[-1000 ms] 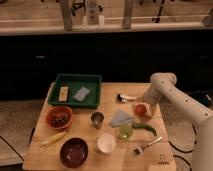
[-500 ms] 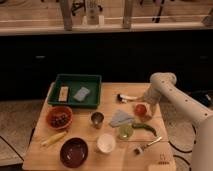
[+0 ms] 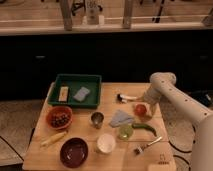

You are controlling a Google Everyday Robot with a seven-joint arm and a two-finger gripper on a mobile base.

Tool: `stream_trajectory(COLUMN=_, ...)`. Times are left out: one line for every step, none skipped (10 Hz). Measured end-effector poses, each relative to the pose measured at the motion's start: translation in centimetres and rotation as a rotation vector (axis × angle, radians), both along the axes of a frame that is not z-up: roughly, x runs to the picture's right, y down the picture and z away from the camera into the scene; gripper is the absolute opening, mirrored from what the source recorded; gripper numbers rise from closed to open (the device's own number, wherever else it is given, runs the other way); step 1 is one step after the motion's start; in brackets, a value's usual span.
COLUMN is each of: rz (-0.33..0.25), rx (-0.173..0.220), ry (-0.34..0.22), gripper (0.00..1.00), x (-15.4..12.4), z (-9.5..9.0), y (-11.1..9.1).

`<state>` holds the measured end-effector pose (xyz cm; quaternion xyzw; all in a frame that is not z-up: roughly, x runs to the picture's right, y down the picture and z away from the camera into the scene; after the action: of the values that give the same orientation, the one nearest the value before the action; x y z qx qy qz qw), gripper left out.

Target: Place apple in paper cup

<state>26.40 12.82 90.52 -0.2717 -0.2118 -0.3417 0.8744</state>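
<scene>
The apple (image 3: 140,109) is small, round and red-orange, and sits on the wooden table (image 3: 115,160) towards its right side. My gripper (image 3: 145,104) hangs at the end of the white arm, right over the apple and close against its top right; its jaws stand open. The paper cup (image 3: 106,143) is white and stands upright near the front edge, left of and nearer than the apple, with nothing in it that I can see.
Between apple and cup lie a yellow-green fruit (image 3: 125,131), a green pepper (image 3: 145,127) and a blue cloth (image 3: 120,118). A steel cup (image 3: 97,119), maroon bowl (image 3: 74,151), orange bowl (image 3: 59,118), green tray (image 3: 76,90), brush (image 3: 125,97) and fork (image 3: 147,145) share the table.
</scene>
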Motion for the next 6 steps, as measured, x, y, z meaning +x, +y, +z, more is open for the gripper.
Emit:
stream_trajectory(rz=-0.001, rx=-0.001, ry=-0.001, gripper=0.8, x=-0.01, z=0.0, y=0.01)
stream_trajectory(rz=-0.002, rx=-0.001, ry=-0.002, gripper=0.8, x=-0.07, z=0.01, y=-0.01)
stream_trajectory(rz=-0.003, rx=-0.001, ry=-0.002, gripper=0.8, x=-0.07, z=0.02, y=-0.02)
stream_trajectory(rz=-0.005, rx=-0.001, ry=-0.004, gripper=0.8, x=-0.05, z=0.04, y=0.01)
stream_trajectory(rz=-0.008, rx=-0.001, ry=-0.006, gripper=0.8, x=-0.04, z=0.04, y=-0.01)
stream_trajectory(rz=-0.01, rx=-0.002, ry=-0.008, gripper=0.8, x=-0.08, z=0.04, y=0.0)
